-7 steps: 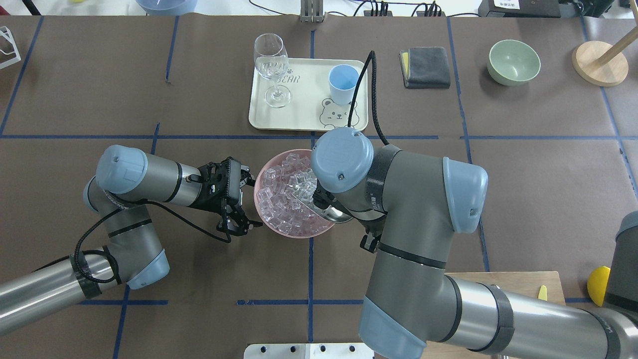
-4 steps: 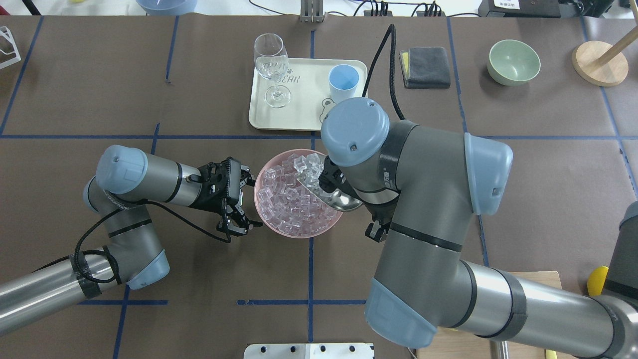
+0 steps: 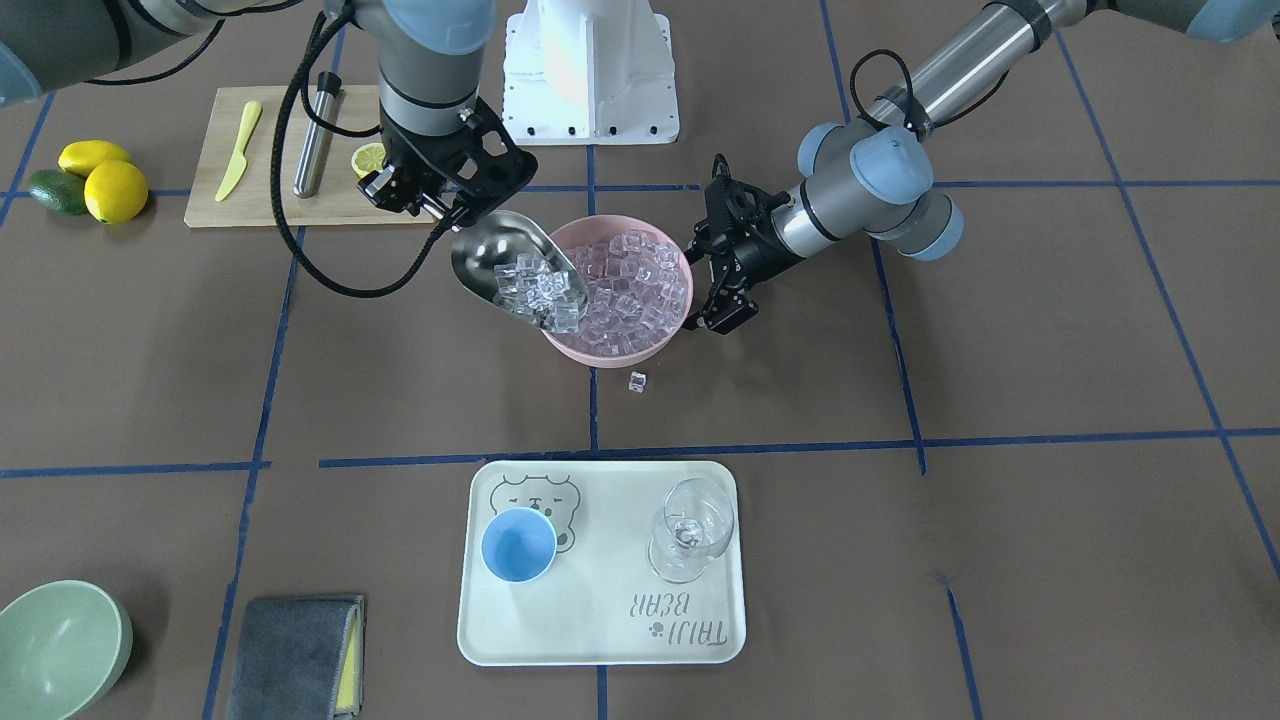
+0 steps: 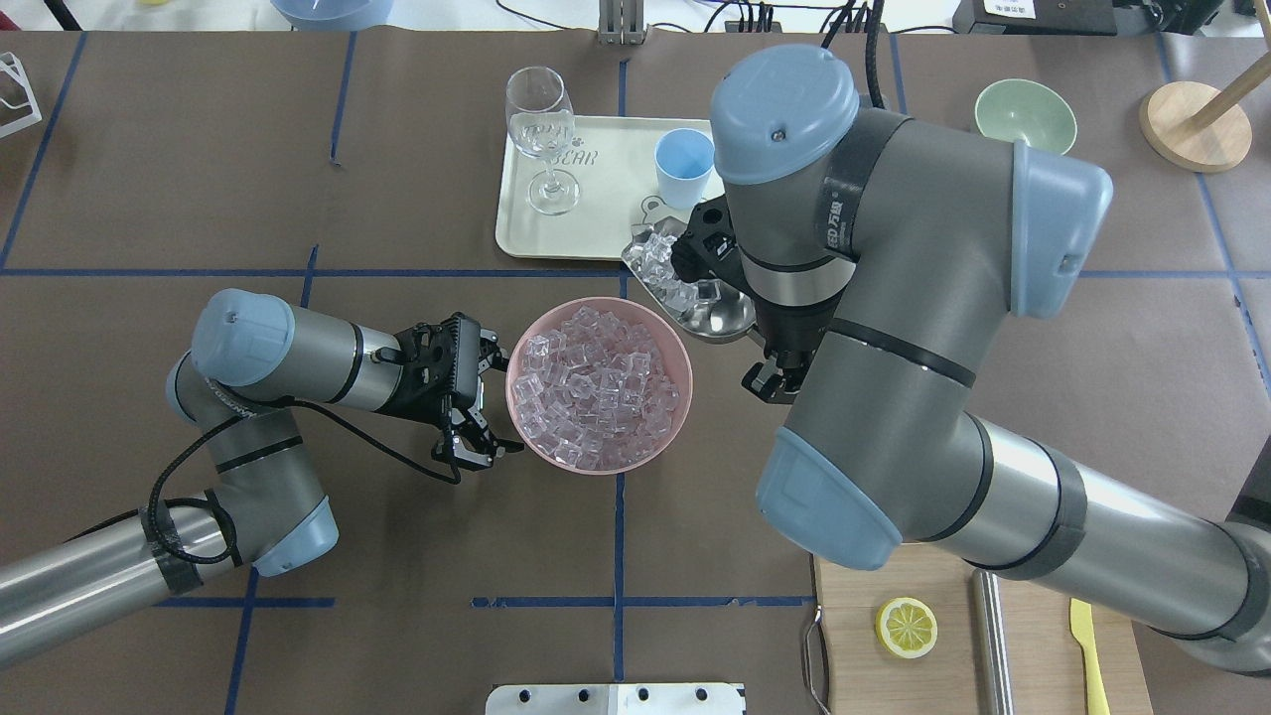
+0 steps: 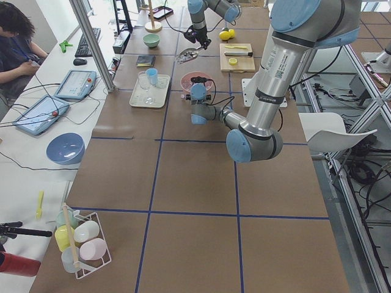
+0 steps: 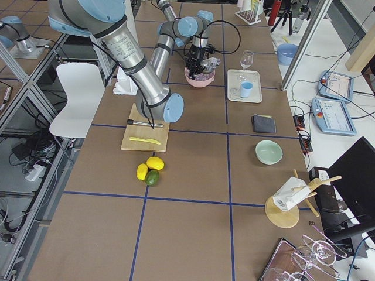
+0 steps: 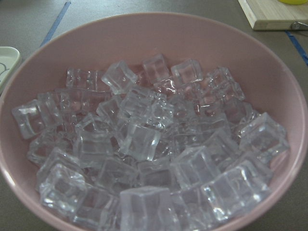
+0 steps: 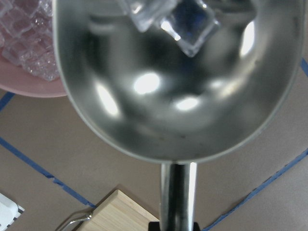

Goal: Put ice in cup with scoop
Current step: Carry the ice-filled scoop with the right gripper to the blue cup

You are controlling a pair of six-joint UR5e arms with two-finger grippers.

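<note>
Scoop (image 4: 720, 316) lifted off bowl (image 4: 600, 467), mouth toward tray (image 4: 596, 214).

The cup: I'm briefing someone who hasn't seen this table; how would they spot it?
Find the cream tray with the bear drawing, beyond the pink bowl from the robot. Two things stand on it: the cup is the short, opaque light-blue one by the bear's face, unlike the clear stemmed wine glass.
</note>
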